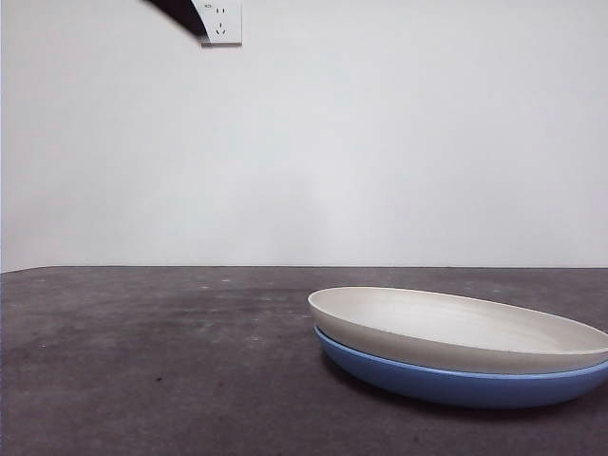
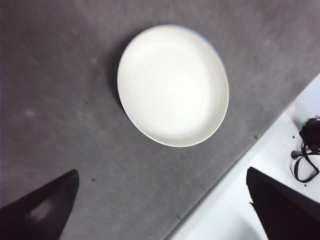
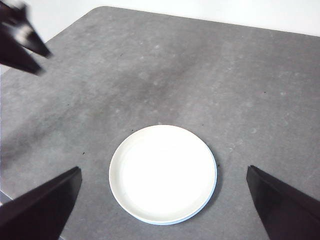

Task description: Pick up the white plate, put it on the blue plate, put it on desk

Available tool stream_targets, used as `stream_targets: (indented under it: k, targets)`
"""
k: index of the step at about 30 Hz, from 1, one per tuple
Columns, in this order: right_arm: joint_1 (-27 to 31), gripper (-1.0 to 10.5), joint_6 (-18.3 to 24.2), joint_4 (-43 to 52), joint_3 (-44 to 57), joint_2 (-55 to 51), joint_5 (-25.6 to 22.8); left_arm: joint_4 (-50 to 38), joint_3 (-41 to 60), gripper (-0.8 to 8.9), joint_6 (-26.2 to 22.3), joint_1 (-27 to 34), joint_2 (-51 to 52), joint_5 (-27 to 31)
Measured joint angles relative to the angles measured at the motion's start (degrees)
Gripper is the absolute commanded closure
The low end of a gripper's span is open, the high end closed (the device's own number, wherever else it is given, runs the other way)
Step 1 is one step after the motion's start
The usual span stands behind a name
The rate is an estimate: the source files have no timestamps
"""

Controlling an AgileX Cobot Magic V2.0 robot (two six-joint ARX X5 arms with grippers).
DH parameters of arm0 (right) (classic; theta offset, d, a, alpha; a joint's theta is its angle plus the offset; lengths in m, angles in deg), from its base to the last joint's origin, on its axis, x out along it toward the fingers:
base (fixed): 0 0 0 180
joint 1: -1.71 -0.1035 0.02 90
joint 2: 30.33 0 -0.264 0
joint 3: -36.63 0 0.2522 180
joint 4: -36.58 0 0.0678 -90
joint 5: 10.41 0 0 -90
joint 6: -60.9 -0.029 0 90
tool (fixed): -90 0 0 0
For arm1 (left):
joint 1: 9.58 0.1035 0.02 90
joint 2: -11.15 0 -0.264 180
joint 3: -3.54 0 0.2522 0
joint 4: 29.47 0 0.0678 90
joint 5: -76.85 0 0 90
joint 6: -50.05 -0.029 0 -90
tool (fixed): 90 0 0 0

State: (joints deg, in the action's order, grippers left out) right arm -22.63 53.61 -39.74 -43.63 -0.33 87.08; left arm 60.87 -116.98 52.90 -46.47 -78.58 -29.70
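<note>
Front view: white plate (image 1: 456, 328) sits nested in the blue plate (image 1: 446, 378), lower right of frame, on the counter (image 1: 152, 361). Right edge of both plates cut off by the frame. Only the blue plate's outer wall shows. Black arm tip (image 1: 180, 17) at top edge beside a wall socket (image 1: 220, 21); which arm, cannot tell.

Left wrist view: blurred. White plate (image 2: 173, 85) fills upper centre, empty; the blue one shows only as a thin sliver at its rim. Left gripper (image 2: 165, 210) jaws wide apart, well clear of the plate, holding nothing.

Right wrist view: white plate (image 3: 163, 173) lower centre, empty, blue rim (image 3: 212, 187) peeking out at its lower right. Right gripper (image 3: 162, 215) jaws spread, plate between them, untouched. Other arm's blurred dark tip (image 3: 20, 37) upper left.
</note>
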Motion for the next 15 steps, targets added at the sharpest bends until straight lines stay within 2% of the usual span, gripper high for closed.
stream_targets:
  k: [8,15]
  targets:
    - [0.0,3.4,0.0,0.0,0.0,0.0,0.0,-0.3,3.2,1.87,-1.6,0.0,18.3,4.5]
    - [0.0,3.4,0.0,0.0,0.0,0.0,0.0,-3.0,16.7,1.87,-2.1,0.0,34.2,9.8]
